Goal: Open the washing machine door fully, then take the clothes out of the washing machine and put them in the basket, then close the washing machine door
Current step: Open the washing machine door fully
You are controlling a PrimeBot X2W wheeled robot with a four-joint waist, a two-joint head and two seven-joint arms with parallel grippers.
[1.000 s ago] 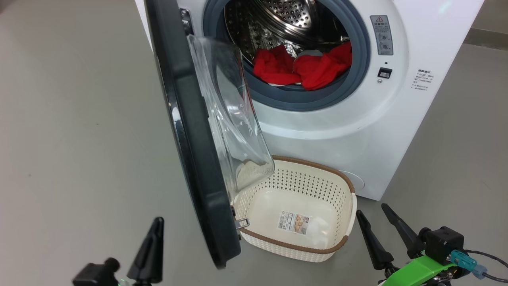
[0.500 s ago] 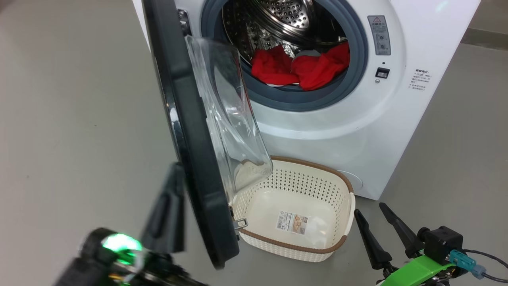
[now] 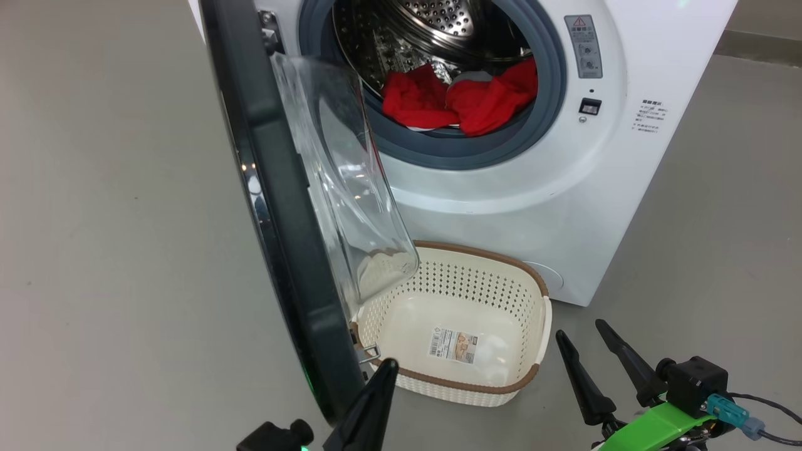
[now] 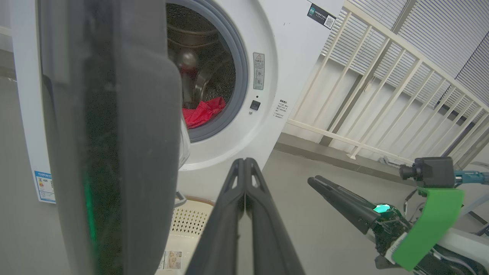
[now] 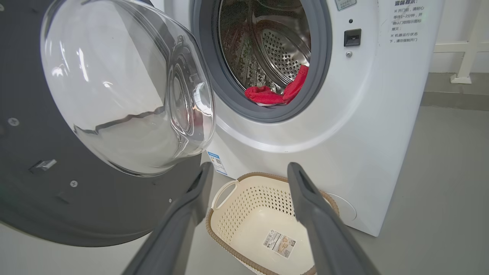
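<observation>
While we look down from the head, the big white front-loading washing machine [image 3: 501,207] stands on the grey floor [image 3: 113,219] with its mouth uncovered, and its perforated steel drum [image 3: 432,19] shows inside the grey rubber gasket [image 3: 451,153]. Next in size, the large round washing machine door [image 3: 276,207] with its wide black rim hangs open on the machine's left side, turned nearly edge-on to us. Its bulging clear glass bowl window [image 5: 114,84] faces right and reaches over the left end of the basket. We see the small cream-white perforated plastic basket [image 3: 463,282] with a brown woven-look rim sitting on the floor just in front of the machine's base, below the opening, with a paper label [image 3: 453,345] on its bottom. The bright red soft clothes [image 3: 463,100], with a little white cloth among them, lie in the lower front of the drum and rest against the gasket. Our left jaws are clenched together on nothing, pointing up just right of the door's lower edge and in front of the basket's near left corner; we cannot tell whether they touch the door. Our right jaws are released and spread wide, empty, low on the right beside the basket's right end.
</observation>
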